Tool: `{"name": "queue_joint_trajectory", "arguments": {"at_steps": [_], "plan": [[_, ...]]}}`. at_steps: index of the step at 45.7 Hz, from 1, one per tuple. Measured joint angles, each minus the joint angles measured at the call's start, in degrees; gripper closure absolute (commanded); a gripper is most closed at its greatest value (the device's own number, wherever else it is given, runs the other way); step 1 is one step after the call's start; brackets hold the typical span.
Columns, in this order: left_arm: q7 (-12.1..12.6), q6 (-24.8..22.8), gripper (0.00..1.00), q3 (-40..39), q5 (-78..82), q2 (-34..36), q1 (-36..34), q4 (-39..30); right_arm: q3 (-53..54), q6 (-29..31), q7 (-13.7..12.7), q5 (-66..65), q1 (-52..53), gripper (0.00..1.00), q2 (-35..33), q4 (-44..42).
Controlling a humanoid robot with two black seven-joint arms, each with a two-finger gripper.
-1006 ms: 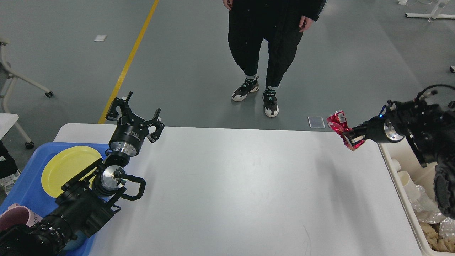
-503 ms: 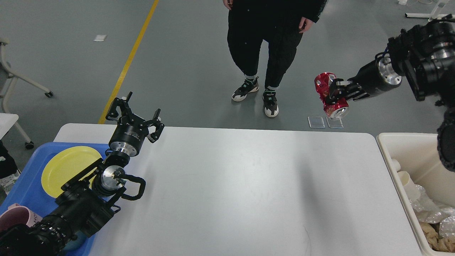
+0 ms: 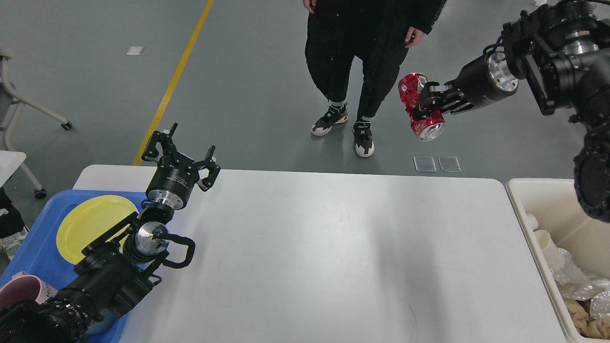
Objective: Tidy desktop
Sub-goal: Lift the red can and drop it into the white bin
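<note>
The desktop [image 3: 314,252] is a wide white tabletop with rounded corners; nothing loose lies on its bare surface. My right gripper [image 3: 423,102] is shut on a crushed red can [image 3: 417,109] and holds it high in the air, beyond the table's far edge at the upper right. My left gripper [image 3: 180,153] is open and empty, its fingers spread, above the table's far left corner next to the blue tray.
A blue tray [image 3: 35,252] at the left holds a yellow plate [image 3: 90,226] and a pink cup [image 3: 21,293]. A cream-white bin [image 3: 548,238] with crumpled waste stands at the right edge. A person [image 3: 367,57] stands beyond the table.
My right arm has lifted the red can up and to the left, from near the table's right far corner to high above the floor. The left arm has not moved.
</note>
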Motion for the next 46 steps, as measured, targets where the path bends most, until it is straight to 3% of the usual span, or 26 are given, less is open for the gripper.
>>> {"name": "queue_joint_trajectory", "arguments": {"at_steps": [10, 15, 18, 20, 25, 27, 31, 39, 46], "plan": [[0.0, 0.0, 0.04, 0.0, 0.0, 0.0, 0.0, 0.0, 0.6, 0.0, -1.9, 0.0, 4.9, 1.0, 0.3, 6.1], [0.0, 0.0, 0.04, 0.0, 0.0, 0.0, 0.0, 0.0, 2.3, 0.0, -6.7, 0.3, 13.2, 1.0, -1.9, 20.1], [0.0, 0.0, 0.04, 0.0, 0.0, 0.0, 0.0, 0.0, 3.3, 0.0, -13.0, 0.4, 20.5, 1.0, -5.1, 33.3], [0.0, 0.0, 0.04, 0.0, 0.0, 0.0, 0.0, 0.0, 3.9, -1.5, -18.8, 0.4, 25.6, 1.0, -7.6, 43.1], [0.0, 0.0, 0.04, 0.0, 0.0, 0.0, 0.0, 0.0, 5.4, -12.1, -34.4, 0.4, 34.7, 1.0, -12.8, 64.7], [0.0, 0.0, 0.04, 0.0, 0.0, 0.0, 0.0, 0.0, 5.9, -15.7, -39.4, 0.4, 37.1, 1.0, -14.4, 71.8], [0.0, 0.0, 0.04, 0.0, 0.0, 0.0, 0.0, 0.0, 6.5, -20.2, -44.6, 0.3, 39.8, 1.0, -15.9, 81.4], [0.0, 0.0, 0.04, 0.0, 0.0, 0.0, 0.0, 0.0, 5.9, -26.0, -46.6, 0.3, 38.2, 1.0, -17.8, 85.4], [-0.1, 0.0, 0.04, 0.0, 0.0, 0.0, 0.0, 0.0, 3.9, -31.9, -46.7, 0.3, 25.4, 1.0, -19.1, 74.2]]}}
